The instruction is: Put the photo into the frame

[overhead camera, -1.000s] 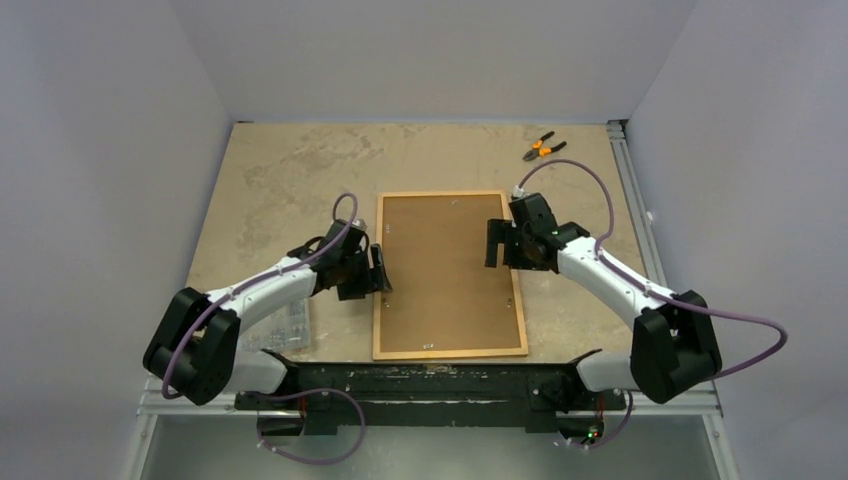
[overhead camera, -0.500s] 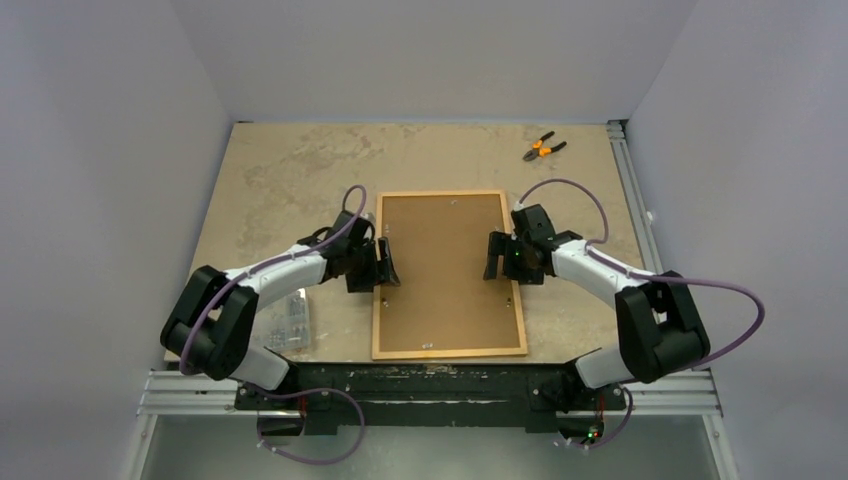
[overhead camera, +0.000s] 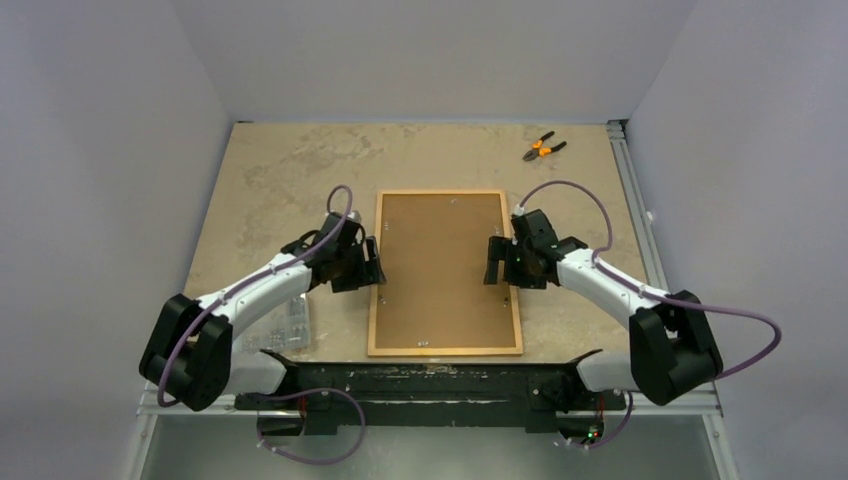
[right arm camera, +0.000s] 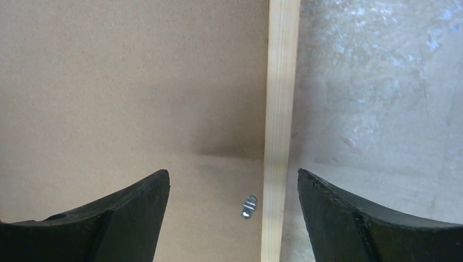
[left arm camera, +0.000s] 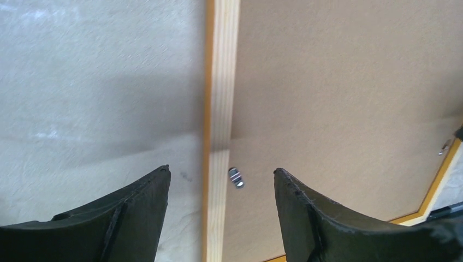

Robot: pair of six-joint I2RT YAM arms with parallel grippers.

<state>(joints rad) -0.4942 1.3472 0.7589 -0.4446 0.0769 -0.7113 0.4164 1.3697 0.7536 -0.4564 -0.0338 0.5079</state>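
The frame [overhead camera: 445,193] lies face down mid-table, its pale wood reverse up, with the brown backing board [overhead camera: 445,270] set inside it. The photo is hidden. My left gripper [overhead camera: 375,263] is open and straddles the frame's left rail [left arm camera: 224,82], one finger over the table and one over the board [left arm camera: 338,82], near a small metal clip [left arm camera: 236,177]. My right gripper [overhead camera: 493,262] is open and straddles the right rail [right arm camera: 281,82], next to another clip [right arm camera: 248,206]. Neither holds anything.
Orange-handled pliers [overhead camera: 543,148] lie at the far right of the table. A clear plastic piece [overhead camera: 290,320] lies near the left arm's base. A metal rail [overhead camera: 630,190] runs along the table's right edge.
My right gripper has come down over the frame's right edge, still open. The frame's near end has shifted slightly to the left.
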